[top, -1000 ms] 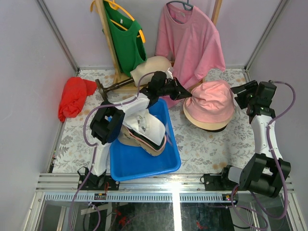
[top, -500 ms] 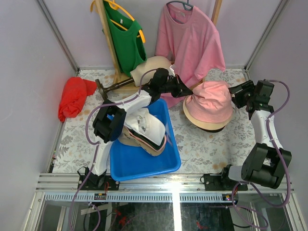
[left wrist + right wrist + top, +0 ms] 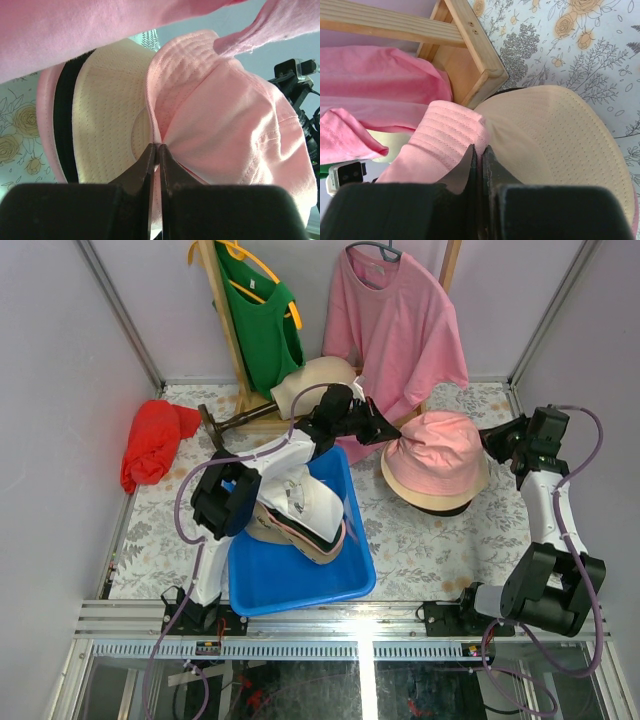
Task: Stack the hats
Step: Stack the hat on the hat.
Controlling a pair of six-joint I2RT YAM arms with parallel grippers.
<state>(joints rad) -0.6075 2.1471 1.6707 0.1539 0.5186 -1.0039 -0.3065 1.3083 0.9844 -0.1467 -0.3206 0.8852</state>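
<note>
Sitting nearest the arm bases, at lower centre of the overhead view, item one is a blue plastic bin. It holds a heap of hats, with a white cap uppermost and a tan-brimmed hat under it.

Item two is the floral table cover, which lies under everything.

Item three, right of centre, is a pink bucket hat. It is seated crown-up on a tan mesh hat, whose brim shows along the near side. From the left wrist I see a black band around that tan hat, with the pink brim lifted off it.

Item four is the left gripper, which reaches past the bin to the pink hat's left edge. Its fingers are pinched tight together on a fold of the pink brim.

Item five is the right gripper, at the hat's right edge. I read its fingers as closed flat on the pink brim there, with the tan hat just below.

Item six, at far left, is a red cloth bundle, well apart from the hats.

Item seven is a cream mannequin head, behind the left gripper.

Item eight, at the back wall, is a wooden stand. A green tank top and a pink T-shirt hang beside it on hangers.
</note>
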